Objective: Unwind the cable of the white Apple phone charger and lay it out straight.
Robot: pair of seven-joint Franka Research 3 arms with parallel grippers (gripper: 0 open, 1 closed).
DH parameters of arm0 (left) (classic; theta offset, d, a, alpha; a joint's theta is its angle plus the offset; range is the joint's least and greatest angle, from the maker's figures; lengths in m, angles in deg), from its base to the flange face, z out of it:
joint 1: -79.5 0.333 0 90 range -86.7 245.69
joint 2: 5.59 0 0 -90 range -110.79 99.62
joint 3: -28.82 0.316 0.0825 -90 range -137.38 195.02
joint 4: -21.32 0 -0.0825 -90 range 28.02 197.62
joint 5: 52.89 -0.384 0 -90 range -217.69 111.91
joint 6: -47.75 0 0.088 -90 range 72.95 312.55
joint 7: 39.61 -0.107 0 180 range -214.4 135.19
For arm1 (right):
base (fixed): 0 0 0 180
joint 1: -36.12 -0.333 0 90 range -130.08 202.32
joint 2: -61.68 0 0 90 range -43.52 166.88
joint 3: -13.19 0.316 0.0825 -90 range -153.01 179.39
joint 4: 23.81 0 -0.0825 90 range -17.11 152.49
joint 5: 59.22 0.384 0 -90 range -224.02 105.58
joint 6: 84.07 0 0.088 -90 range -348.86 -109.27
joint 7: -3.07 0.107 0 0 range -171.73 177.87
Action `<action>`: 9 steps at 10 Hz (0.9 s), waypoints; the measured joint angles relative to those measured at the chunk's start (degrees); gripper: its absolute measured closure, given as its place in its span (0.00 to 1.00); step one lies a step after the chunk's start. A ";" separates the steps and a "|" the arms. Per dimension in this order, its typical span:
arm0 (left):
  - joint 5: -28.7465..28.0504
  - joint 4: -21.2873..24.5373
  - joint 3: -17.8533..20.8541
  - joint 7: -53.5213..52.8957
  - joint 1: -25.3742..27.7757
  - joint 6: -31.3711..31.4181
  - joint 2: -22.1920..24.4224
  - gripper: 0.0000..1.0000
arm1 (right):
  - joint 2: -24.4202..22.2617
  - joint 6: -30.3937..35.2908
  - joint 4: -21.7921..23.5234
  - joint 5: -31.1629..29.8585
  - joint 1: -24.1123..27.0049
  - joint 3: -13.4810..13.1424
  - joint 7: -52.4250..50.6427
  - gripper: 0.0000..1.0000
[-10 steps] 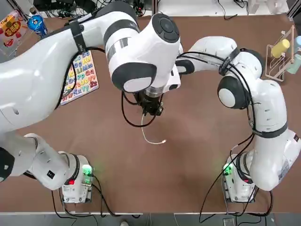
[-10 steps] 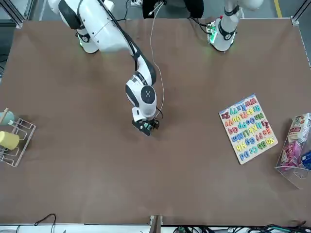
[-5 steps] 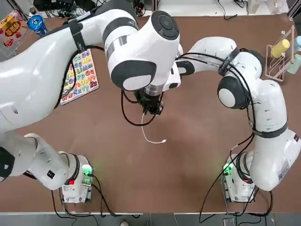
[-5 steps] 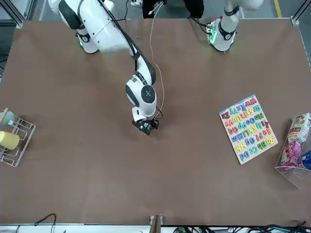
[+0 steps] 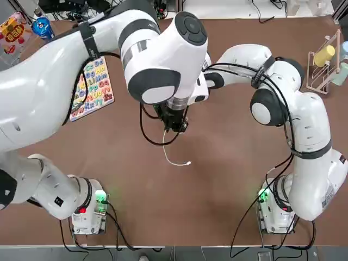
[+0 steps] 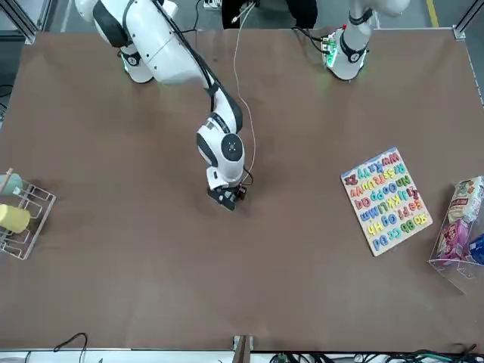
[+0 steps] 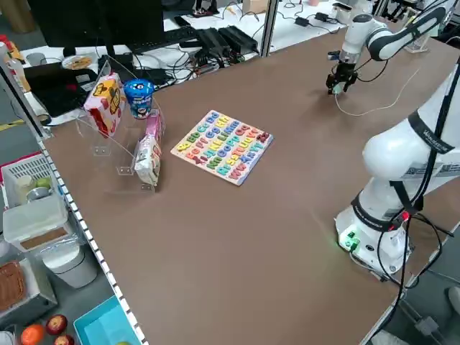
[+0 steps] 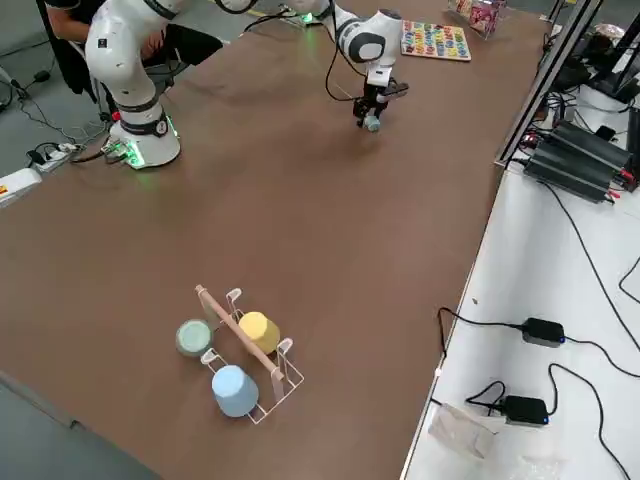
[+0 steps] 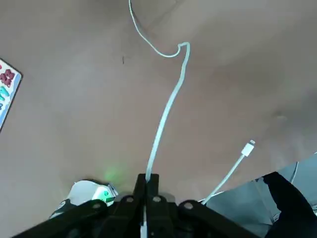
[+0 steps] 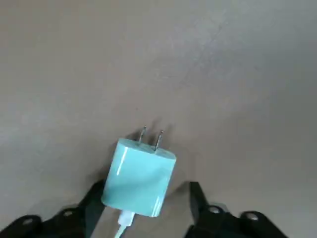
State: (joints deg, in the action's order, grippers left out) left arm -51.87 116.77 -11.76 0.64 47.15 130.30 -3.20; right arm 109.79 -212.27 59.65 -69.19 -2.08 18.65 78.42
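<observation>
The right gripper (image 10: pixel 147 184) is positioned low over the bench (image 6: pixel 249 280), its fingers set wide apart on either side of the charger (image 10: pixel 138 178). The charger lies between them, nearer one finger than the other, with visible clearance on one side. No secure grip is evident.

The long axis of the charger runs roughly along the fingers, slightly skewed. The prongs (image 10: pixel 151 139) point away from the wrist; the cable (image 9: pixel 166 111) leaves the opposite end, toward the wrist. The right arm is the nearer arm and is the correct one for the block.

The left gripper (image 9: pixel 152 177) is raised above the bench and pinches the cable between closed fingers. The connector end (image 9: pixel 248 148) hangs free beside it. The span toward the charger shows a kink and a slack curve.

Probable next step: close the right gripper across the block's sides, then separate the grippers along the cable line. Caution: uneven finger contact may rotate the block.
</observation>
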 joint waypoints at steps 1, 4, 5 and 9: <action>0.00 -0.18 0.02 0.00 0.01 -0.29 0.00 0.97 | 0.01 -0.14 -0.25 0.00 -0.02 0.08 0.00 0.47; 0.00 -0.55 0.12 0.00 0.06 -0.47 0.00 0.97 | 0.01 -0.14 -0.27 -0.01 -0.02 0.08 0.01 0.51; 0.00 -0.72 0.38 -0.01 0.08 -0.47 0.00 0.97 | 0.01 -0.14 -0.30 -0.16 -0.02 0.03 -0.16 0.51; -0.01 -1.98 2.03 -1.04 0.22 -0.60 0.02 0.97 | -0.05 -0.42 -3.60 -1.66 3.35 -0.80 -13.18 0.51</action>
State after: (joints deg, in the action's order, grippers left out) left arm -51.88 114.79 -9.72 -0.40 47.37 129.70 -3.18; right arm 109.74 -212.68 56.05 -70.85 1.27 17.85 65.23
